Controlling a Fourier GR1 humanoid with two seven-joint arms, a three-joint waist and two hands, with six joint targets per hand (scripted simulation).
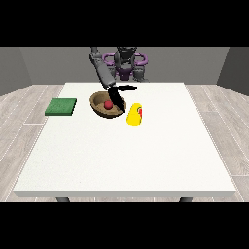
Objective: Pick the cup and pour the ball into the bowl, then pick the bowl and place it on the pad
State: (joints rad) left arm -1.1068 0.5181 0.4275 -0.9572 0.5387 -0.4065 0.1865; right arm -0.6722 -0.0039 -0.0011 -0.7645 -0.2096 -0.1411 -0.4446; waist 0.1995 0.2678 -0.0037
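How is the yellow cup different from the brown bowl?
The yellow cup lies tipped on its side, while the brown bowl sits upright. The bowl holds the red ball; no ball shows in the cup. The bowl is wider and brown; the cup is narrower and bright yellow. Both rest on the white table, side by side.

Ball [108,104] in bowl [99,110] near table [126,160] back-centre, cup [134,115] lying just right of bowl, pad [61,107] well left of bowl at table's left edge, 1 hand [116,97] over bowl's right rim, robot behind table.
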